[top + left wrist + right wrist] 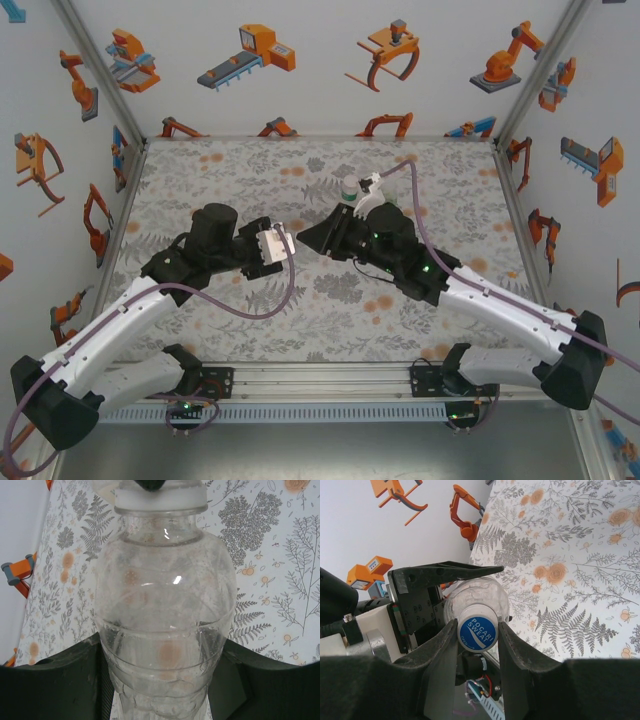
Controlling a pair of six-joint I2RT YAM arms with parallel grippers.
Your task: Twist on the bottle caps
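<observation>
Left claw (160, 652) clamped narrow round the belly of the colourless clear plastic bottle (165, 610), held above the floral tabletop (220, 170) between the arms. Right claw (477, 630) pinched tight on the round blue plastic cap (478, 635) at its neck. Advice: cap square to the neck, light push, twist without slipping.
</observation>
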